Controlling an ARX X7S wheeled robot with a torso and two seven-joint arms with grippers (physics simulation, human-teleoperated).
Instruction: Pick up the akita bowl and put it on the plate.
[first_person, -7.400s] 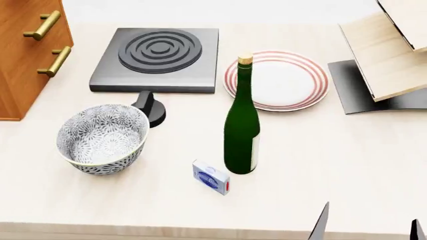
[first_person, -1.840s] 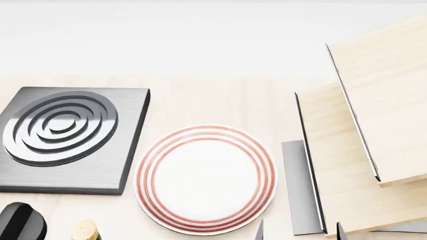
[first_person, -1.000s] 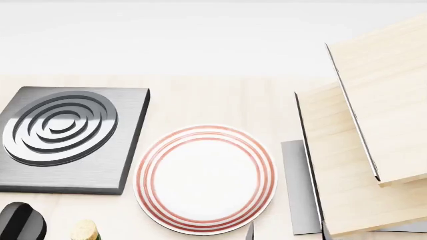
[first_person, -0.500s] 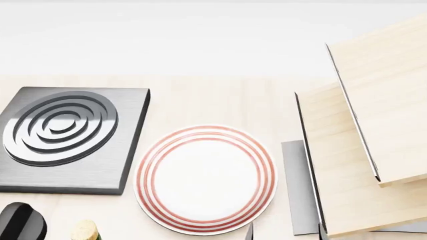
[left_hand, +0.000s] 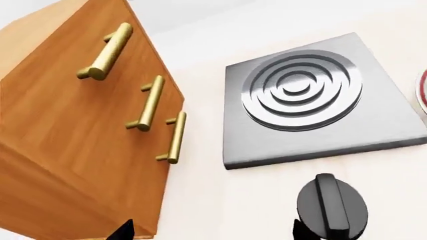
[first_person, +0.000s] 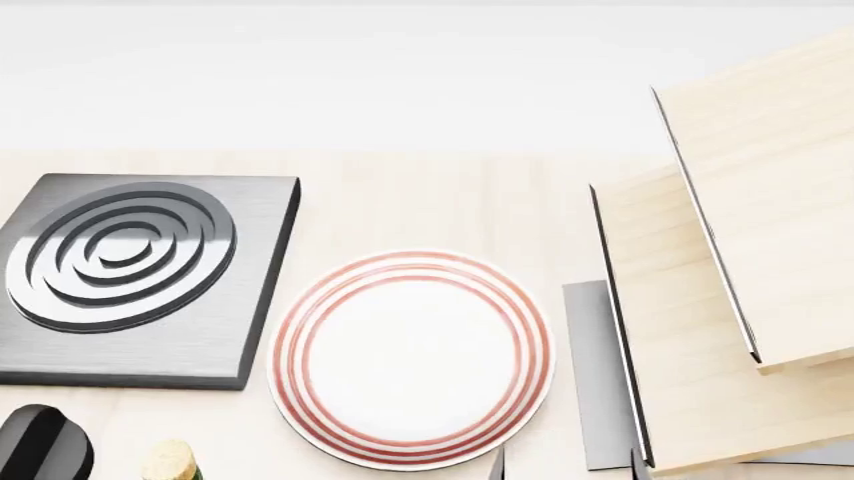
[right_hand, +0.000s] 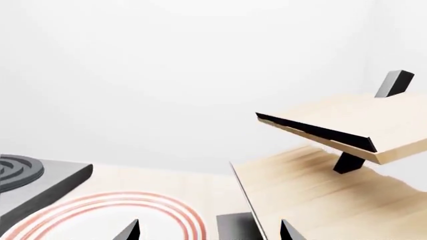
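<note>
- Pale wood is forming the table (first_person: 441, 200); the plate (first_person: 411, 358), white with thin red rings, is lying flat on it near the middle of the head view, with nothing on it.
- The akita bowl is not appearing in any view, so its place cannot be told; it is judged not yet picked up.
- The dark grey burner (first_person: 134, 275) is sitting just left of the plate, apart from it; a black knob (first_person: 40, 442) and a cork-topped bottle neck (first_person: 170, 462) are showing at the near left edge.
- A light wooden rack (first_person: 747, 300) on a dark base is standing to the right of the plate.
- The left hand (left_hand: 212, 231) is showing only two dark fingertips set wide apart with nothing between them, hovering by the wooden drawer cabinet (left_hand: 73, 135) and the knob.
- The right hand (right_hand: 209, 229) is likewise spread open and empty, low over the plate's near right rim.
- Risk, as a judgement: with the bowl out of sight, a reach toward it would be blind; the bottle standing near the plate could be tipped by an arm crossing, and the rack is crowding the right arm's path.
</note>
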